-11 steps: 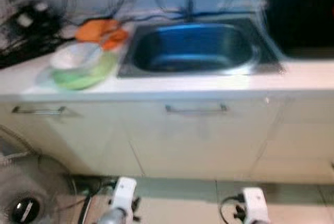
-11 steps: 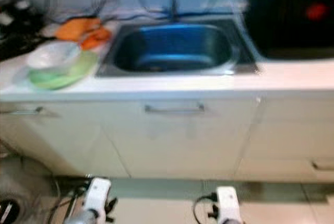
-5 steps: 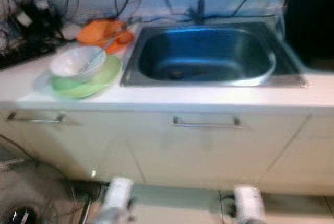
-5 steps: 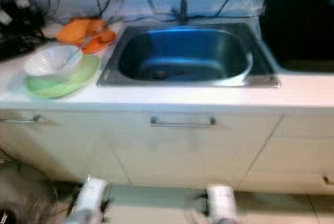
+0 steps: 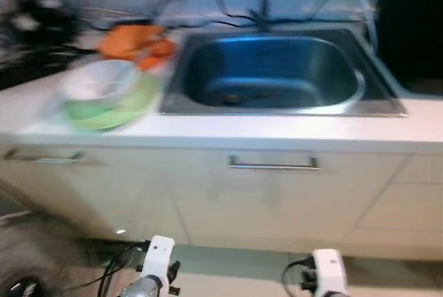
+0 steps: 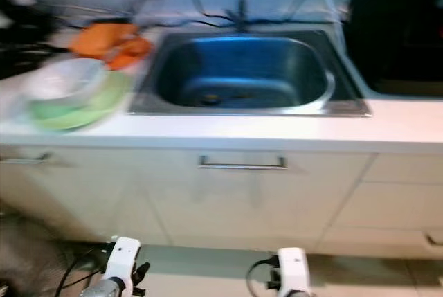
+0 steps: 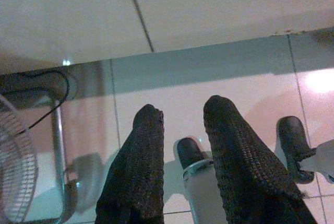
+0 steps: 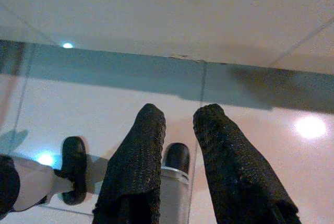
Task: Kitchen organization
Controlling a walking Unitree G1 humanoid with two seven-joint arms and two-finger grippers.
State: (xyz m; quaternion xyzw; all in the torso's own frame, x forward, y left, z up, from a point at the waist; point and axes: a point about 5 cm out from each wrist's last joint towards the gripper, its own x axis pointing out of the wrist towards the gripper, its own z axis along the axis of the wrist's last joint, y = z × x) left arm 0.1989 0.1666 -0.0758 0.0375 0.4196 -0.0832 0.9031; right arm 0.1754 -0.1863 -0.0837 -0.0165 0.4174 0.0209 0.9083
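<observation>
Left gripper [image 7: 180, 122] hung low at the side, fingers parted a little, nothing between them; pointed down at tiled floor [image 7: 235, 83] and the foot of the cabinet. Right gripper [image 8: 177, 122] likewise: idle, slightly parted, empty, aimed at the floor just before the kickboard. Neither anywhere near the worktop.

Judged to be the approach step, no handling begun. Next move would call for closing on the counter [image 5: 291, 131], raising an arm well above the cabinet front, and picking one target among the dishes.

Beyond the arms, a pale cabinet front with a bar handle [image 5: 274, 165] under the sink. Steel sink [image 5: 377, 106] set into the counter, basin apparently empty apart from a small dark mark near the drain, too blurred to identify. Tap and hoses behind, indistinct.

To the sink's left, on the counter, a white bowl [image 5: 97, 79] sitting in a green plate [image 5: 135, 100]; contents of the bowl not discernible through the blur. Behind them, touching or nearly so, something orange [image 5: 135, 41], possibly a cloth or gloves. Dark clutter further left, unreadable.
</observation>
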